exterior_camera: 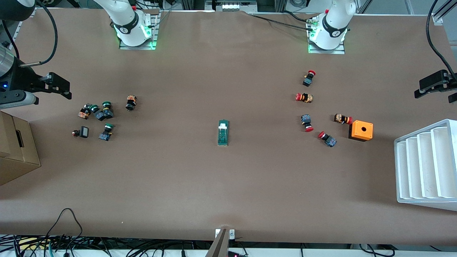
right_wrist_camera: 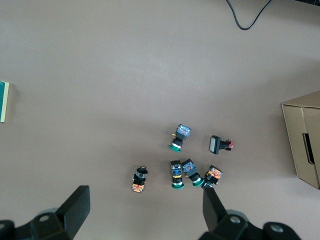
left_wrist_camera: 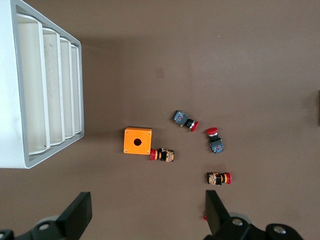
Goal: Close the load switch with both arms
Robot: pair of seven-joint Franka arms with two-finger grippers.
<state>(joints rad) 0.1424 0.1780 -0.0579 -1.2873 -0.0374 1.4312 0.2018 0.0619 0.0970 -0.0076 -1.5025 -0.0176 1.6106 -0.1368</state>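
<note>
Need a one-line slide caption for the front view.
Load switch lies mid-table, untouched; both grippers, left and right, open at the table's ends.

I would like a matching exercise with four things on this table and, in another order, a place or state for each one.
Things:
1. load switch
2. orange box
3. cardboard box
4. left gripper

Places or states:
A. at the right arm's end of the table
B. open, holding nothing
C. middle of the table
D. beside a red-capped button

Pairs: 1-C, 2-D, 3-A, 4-B

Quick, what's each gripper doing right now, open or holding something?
Left gripper: open, holding nothing, over the table.
Right gripper: open, holding nothing, over the table.
</note>
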